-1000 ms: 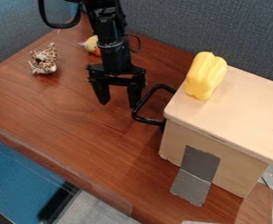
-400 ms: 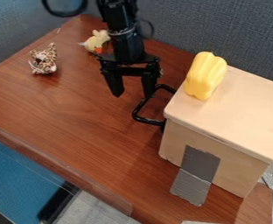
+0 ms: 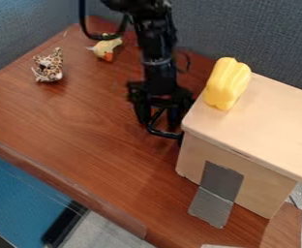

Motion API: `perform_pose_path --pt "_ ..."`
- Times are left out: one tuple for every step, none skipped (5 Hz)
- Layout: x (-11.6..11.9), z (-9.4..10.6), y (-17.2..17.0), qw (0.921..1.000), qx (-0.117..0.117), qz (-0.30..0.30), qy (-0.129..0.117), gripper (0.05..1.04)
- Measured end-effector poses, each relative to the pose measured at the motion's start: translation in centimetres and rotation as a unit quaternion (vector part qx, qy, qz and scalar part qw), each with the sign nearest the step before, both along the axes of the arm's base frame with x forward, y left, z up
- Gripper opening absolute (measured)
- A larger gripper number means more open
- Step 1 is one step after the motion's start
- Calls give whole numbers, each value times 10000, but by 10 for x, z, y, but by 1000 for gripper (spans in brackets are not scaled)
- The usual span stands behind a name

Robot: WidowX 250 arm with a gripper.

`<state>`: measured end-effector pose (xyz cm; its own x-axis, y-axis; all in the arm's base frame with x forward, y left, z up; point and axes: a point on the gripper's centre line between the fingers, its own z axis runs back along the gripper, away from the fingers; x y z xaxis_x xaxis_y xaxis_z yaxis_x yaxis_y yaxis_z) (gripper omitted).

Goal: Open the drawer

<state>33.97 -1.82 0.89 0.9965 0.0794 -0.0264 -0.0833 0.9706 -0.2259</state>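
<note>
The gripper hangs at the drawer handle, its two fingers apart, one on the left side of the bar and the other nearer the box. The black drawer handle sticks out from the left side of the wooden box, its upper part hidden behind the gripper. The drawer front lies on the side turned away from the camera, so how far it stands out cannot be told.
A yellow pepper-like toy rests on the box's top near the gripper. Grey tape runs from box to table. A spotted toy and a yellow toy lie at the upper left. Grey partition behind.
The gripper has moved right and then down toward the camera, from left of the handle to over it. The handle and box have kept their places.
</note>
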Motion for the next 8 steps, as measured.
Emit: perform_pose_path --pt "3 1 2 10000 3 -5 -47 383" --pt "1 1 12 10000 -25 68 0 180" --pt "3 7 27 9997 38 227 -103 144" --pt "6 10 60 9984 234 477 -189 144" --pt "5 8 78 9975 348 593 -176 144" --pt "6 5 89 9968 476 606 -203 144" --pt "7 4 99 9961 519 677 -217 144" --pt "8 4 104 9959 506 728 -179 173"
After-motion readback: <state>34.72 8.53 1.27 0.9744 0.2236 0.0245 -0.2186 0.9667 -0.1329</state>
